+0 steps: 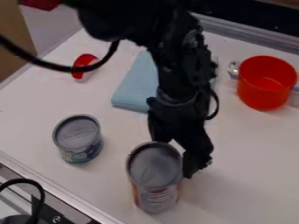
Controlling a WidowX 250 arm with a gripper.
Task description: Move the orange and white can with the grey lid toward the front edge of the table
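My gripper (pixel 174 154) hangs over the lower middle of the work surface, open, with its two fingers apart at the back and right side of a tall can (pixel 154 173). The can stands upright, with a grey lid and a red and white label. One finger is behind the lid's rim and partly hidden; the other comes down close by the right side. Whether either touches the can, I cannot tell. To the left, a shorter can (pixel 78 138) with a grey top and a blue-green, patterned label stands apart from the gripper.
Behind the arm lies a folded light blue cloth (pixel 135 84). An orange-red pot (pixel 266 82) stands at the upper right. A small red and clear object (pixel 85 67) is at the upper left, partly crossed by a black cable. Metal rails (pixel 51 186) edge the white surface.
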